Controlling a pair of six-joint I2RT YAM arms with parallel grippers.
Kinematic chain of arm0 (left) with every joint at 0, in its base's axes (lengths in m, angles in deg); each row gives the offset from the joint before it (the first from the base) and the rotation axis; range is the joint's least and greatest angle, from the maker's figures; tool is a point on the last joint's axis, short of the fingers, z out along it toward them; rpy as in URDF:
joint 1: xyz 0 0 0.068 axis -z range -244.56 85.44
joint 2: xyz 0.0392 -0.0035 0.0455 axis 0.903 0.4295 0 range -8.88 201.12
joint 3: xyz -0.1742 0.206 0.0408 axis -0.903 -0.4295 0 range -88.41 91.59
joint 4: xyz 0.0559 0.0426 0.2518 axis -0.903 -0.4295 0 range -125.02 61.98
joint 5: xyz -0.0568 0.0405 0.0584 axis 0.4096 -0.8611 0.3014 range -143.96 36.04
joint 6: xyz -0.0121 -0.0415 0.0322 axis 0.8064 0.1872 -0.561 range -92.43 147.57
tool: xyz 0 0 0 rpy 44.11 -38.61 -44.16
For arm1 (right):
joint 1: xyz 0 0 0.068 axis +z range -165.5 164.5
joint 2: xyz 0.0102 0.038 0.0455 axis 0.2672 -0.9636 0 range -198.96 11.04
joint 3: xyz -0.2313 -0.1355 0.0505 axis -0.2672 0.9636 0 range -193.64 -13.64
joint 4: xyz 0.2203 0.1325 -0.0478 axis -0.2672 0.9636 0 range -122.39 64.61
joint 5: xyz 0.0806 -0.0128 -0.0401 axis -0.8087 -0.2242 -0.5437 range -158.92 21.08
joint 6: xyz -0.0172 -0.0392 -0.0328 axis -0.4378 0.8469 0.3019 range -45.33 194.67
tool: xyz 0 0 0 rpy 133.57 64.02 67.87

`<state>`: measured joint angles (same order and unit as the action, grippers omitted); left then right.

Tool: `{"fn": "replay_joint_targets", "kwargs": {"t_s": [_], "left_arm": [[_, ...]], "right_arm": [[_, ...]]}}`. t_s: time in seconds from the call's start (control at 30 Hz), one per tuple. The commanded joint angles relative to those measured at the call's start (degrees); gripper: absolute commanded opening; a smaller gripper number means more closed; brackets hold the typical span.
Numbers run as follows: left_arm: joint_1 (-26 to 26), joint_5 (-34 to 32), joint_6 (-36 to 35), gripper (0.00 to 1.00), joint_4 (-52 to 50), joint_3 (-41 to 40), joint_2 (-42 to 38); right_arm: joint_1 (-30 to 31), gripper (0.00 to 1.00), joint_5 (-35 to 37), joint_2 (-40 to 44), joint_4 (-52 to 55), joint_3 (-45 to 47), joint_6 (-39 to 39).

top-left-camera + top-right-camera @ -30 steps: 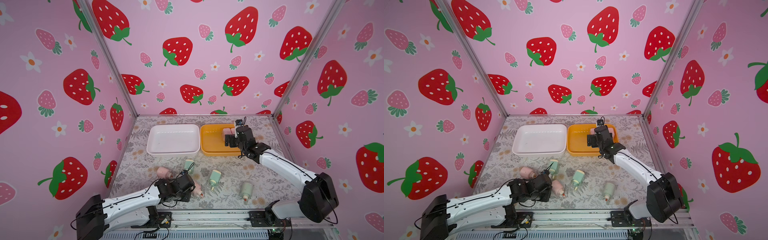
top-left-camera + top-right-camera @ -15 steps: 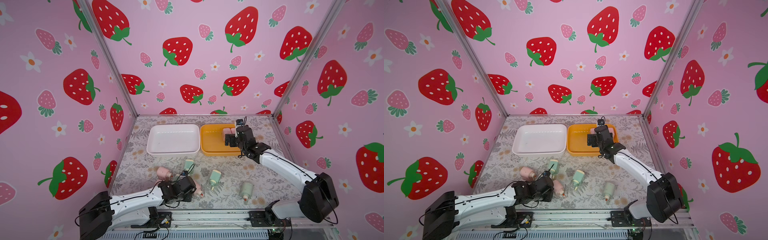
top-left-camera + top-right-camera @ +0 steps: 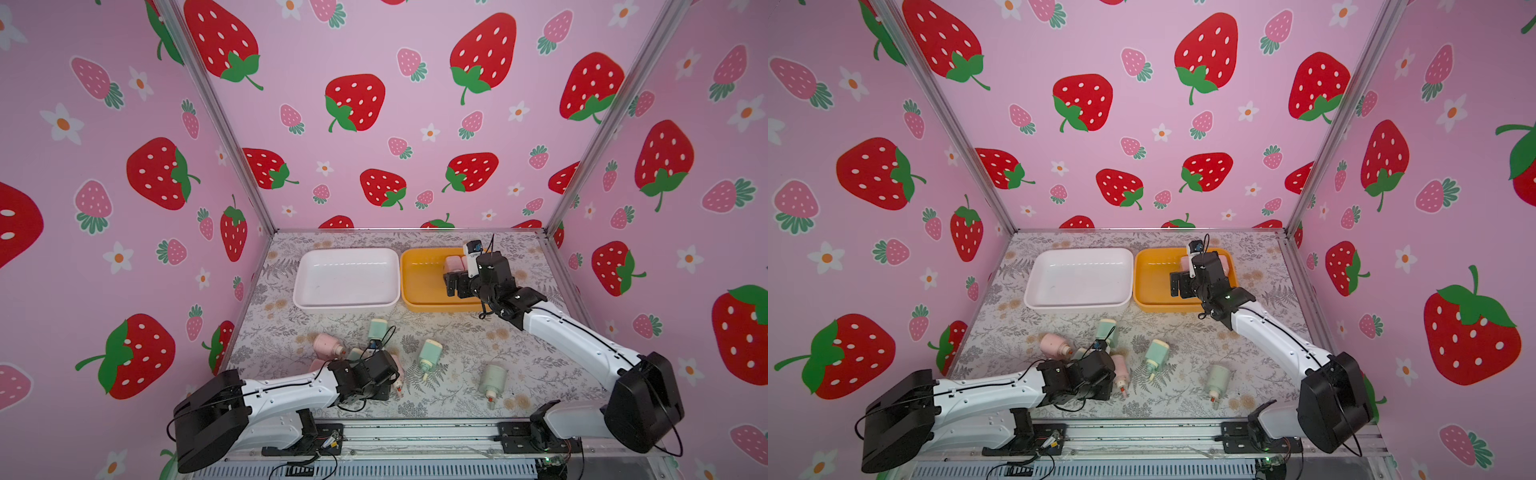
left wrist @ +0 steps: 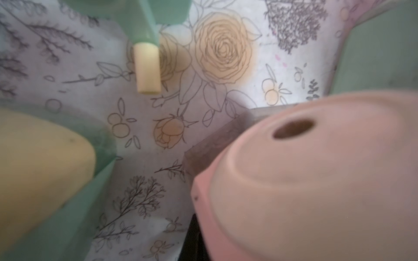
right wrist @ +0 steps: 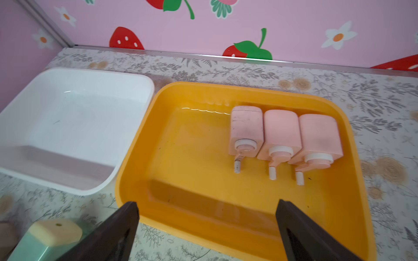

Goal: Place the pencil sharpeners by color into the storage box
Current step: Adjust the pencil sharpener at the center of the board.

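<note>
You've got three pink sharpeners (image 5: 281,133) in the yellow tray (image 5: 192,146), the white tray (image 5: 79,113) empty, and green sharpeners (image 3: 430,353) and other pinks waiting on the counter (image 3: 457,332); the right tool (image 5: 207,203) is spread, the left tool (image 3: 386,390) pressed together.

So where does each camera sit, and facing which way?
Top views: high at the front, looking down toward the back wall; left arm and right arm show.
Left wrist: low over the table, close on a pink sharpener and a green sharpener; no finger clear.
Right wrist: above the orange tray, facing the back wall; open right gripper shows.
Shared: right wrist and top views see the white tray.
</note>
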<state>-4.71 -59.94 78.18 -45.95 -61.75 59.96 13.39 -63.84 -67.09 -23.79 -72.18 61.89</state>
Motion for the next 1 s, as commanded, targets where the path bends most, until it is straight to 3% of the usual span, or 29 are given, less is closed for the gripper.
{"fn": "replay_joint_targets", "kwargs": {"t_s": [0.0,0.1,0.3,0.47,0.57,0.63,0.73,0.93,0.97], "left_arm": [[0.09,1.09,-0.82,0.07,1.32,0.42,1.90],[0.14,1.84,-1.57,0.07,2.44,0.97,2.56],[0.09,2.55,-2.62,0.07,2.95,2.94,4.30],[0.06,3.33,-3.42,0.07,3.52,4.04,6.05],[0.09,4.28,-4.25,0.07,3.75,5.23,7.21],[0.09,4.87,-4.72,0.01,3.26,6.35,7.82],[0.09,4.58,-4.21,0.01,3.45,5.93,7.06],[-1.55,5.14,-3.91,0.05,1.11,5.06,1.79],[-1.75,4.68,-3.94,0.09,-0.29,5.28,0.82]], "right_arm": [[1.14,1.00,-12.75,2.22,5.28,0.01,2.02],[2.95,1.00,-19.58,3.12,10.83,0.32,3.36],[8.84,0.98,-18.88,4.39,17.93,2.39,-0.16],[13.54,0.94,-22.62,4.28,17.58,4.62,-3.54],[16.30,0.93,-19.72,3.34,16.77,4.66,-7.05],[18.21,0.88,-16.33,2.83,15.86,4.41,-9.96],[21.81,0.85,-12.38,2.37,14.60,4.67,-9.72],[26.55,0.81,-7.81,0.89,11.90,5.02,-6.57],[27.50,0.81,-6.53,0.64,11.28,5.14,-6.71]]}}
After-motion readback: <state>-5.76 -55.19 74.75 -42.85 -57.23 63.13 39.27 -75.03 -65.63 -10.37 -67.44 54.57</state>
